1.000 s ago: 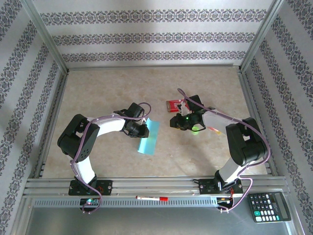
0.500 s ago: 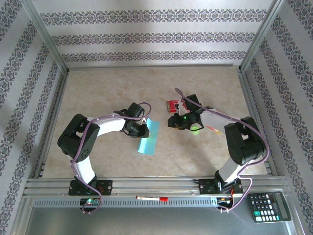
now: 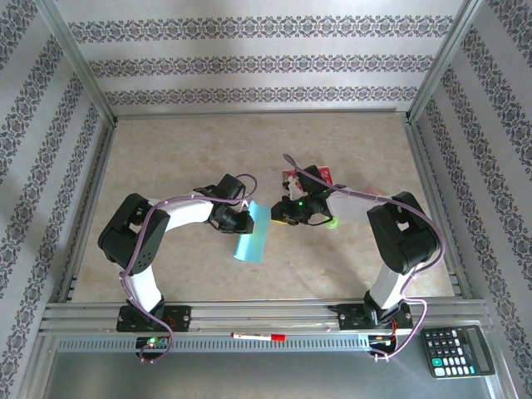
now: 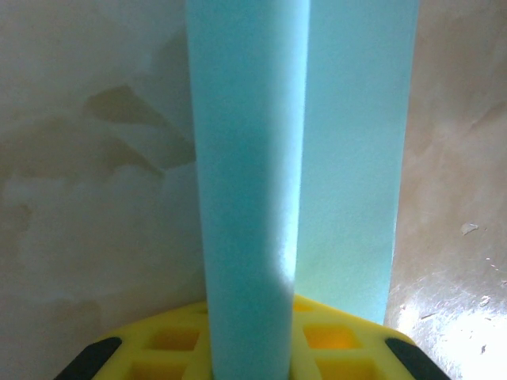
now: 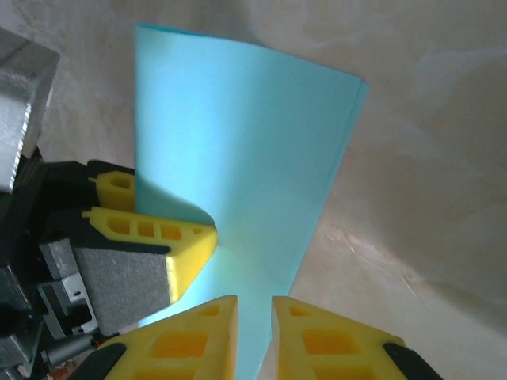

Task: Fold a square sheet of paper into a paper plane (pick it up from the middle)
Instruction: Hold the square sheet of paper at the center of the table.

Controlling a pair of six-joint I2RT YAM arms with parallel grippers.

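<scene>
The square sheet of paper [image 3: 253,233] is light blue and bent over into a long narrow strip near the table's middle. My left gripper [image 3: 240,219] is shut on its upper left part. In the left wrist view the curled sheet [image 4: 252,198] rises from between the yellow fingers [image 4: 337,336]. My right gripper [image 3: 277,215] sits just right of the sheet's top edge. In the right wrist view its jaws [image 5: 254,313] stand a narrow gap apart, open, over the sheet [image 5: 238,150], with the left gripper's finger [image 5: 158,237] close beside.
A red packet [image 3: 293,176] lies behind the right gripper, partly covered by the arm. A small green ring [image 3: 332,221] sits under the right forearm. A pen [image 3: 258,336] and a calculator [image 3: 455,350] rest on the near rail area.
The right arm has swung left, bringing its gripper from near the red packet up to the sheet's right edge. The left arm and the sheet have stayed put.
</scene>
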